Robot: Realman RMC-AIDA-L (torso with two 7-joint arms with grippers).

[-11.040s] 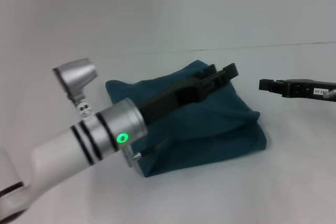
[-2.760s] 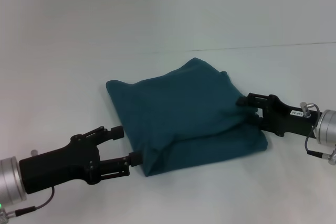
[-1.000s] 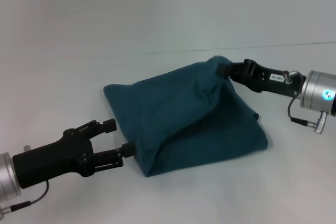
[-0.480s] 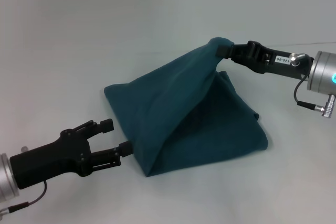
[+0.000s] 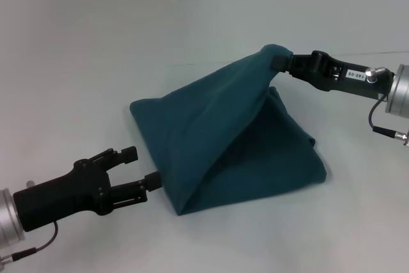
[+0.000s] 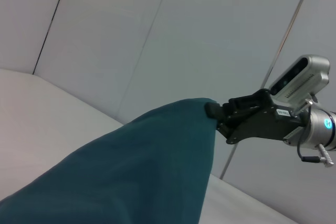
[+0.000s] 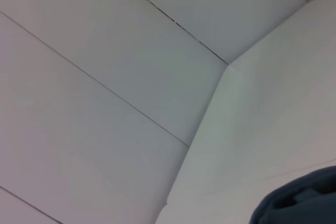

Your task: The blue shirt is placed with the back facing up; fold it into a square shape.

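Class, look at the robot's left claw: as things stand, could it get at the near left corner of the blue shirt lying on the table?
Probably yes. The left claw sits open at the blue shirt's near left edge, with nothing between them. The right claw holds the far corner lifted.

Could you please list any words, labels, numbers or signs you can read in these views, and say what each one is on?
Small white label on the right end effector, head view: dark characters, too blurred to read.
The same label in the left wrist view: too small to read.
Blue shirt: no lettering shows on the visible cloth.
Left end effector: no text visible.
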